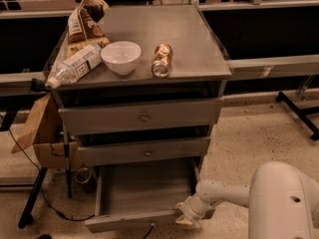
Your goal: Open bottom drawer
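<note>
The bottom drawer (142,190) sits at the foot of a grey metal cabinet (199,49) and is pulled well out toward the camera, so its shallow grey tray lies open to view beneath the two drawers above. Its front panel is slim and is seen nearly edge-on from above as a pale strip along the lower edge of the tray; it hangs slightly askew, with the left end lower in the view than the right. The tray's floor is plain dull metal with low side walls. The gripper (187,216) is at the right end of that front panel, touching or just beside its corner, at the end of a white arm (224,193) that reaches in from the lower right; it is slightly open. The middle drawer (164,151) and the top drawer (174,114) are pushed in, each with a small round centre knob. On the cabinet top stand a white bowl (121,57), a tipped can (162,60), a plastic bottle (75,65) lying on its side and a snack bag (82,24).
</note>
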Robot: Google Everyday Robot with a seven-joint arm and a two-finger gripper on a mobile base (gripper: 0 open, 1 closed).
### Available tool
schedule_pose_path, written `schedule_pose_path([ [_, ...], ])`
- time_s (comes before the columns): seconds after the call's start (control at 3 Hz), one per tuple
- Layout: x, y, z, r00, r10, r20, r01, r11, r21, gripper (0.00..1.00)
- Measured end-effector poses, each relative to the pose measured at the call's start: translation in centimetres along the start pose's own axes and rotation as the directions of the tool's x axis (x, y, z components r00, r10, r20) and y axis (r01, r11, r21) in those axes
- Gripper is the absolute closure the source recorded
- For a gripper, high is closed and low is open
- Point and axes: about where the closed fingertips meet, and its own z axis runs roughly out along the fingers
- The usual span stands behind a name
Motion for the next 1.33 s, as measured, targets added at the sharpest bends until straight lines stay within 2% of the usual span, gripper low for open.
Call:
schedule_pose_path([
  [0.33,0.0,-0.5,-0.1,1.0,0.0,0.0,0.0,1.0,0.0,0.62],
  [1.0,-1.1,-1.5,-1.0,1.0,0.008,0.014,-0.008,0.9994,0.033,0.17],
  [1.33,-3.3,-1.6,-0.5,0.999,0.028,0.045,-0.031,0.9963,0.08,0.0],
])
